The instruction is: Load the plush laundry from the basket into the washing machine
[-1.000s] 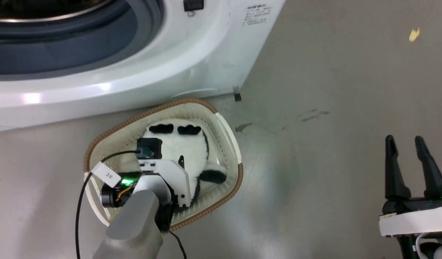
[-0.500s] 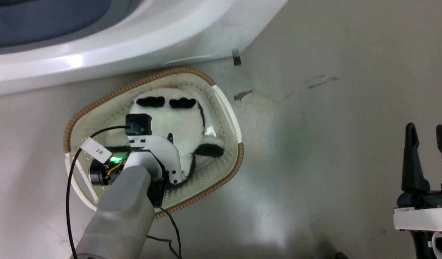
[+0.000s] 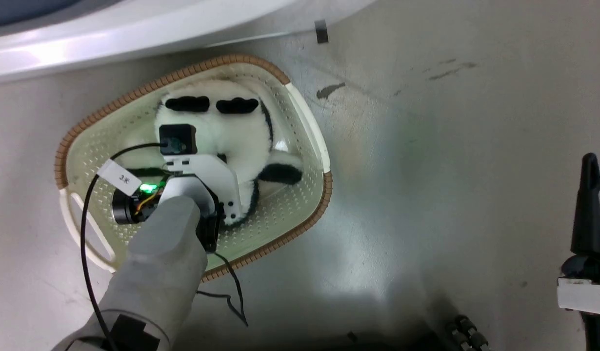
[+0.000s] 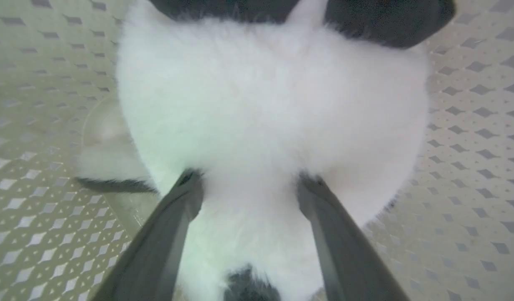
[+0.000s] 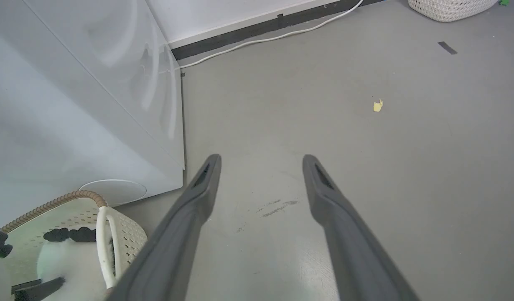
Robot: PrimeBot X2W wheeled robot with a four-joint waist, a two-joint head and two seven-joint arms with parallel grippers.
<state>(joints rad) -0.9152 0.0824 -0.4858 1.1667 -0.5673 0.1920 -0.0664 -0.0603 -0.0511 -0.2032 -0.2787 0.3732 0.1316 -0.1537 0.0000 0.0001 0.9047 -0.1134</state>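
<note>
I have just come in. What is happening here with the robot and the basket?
The robot's left claw reaches down into the small cream plastic basket with a brown rim, its two dark fingers open on either side of the fluffy white stuffed toy with black patches. The basket, with the toy lying in it, stands on the grey floor beside the large white washing machine. The right claw hangs open over the floor, holding nothing.

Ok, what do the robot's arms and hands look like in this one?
Each hand has two long, dark, tapering fingers: left hand, right hand. The left forearm is pale grey, with a white wrist bracket, a black camera block, a green light and a black cable bearing a white tag. The right wrist carries a white band.
</note>
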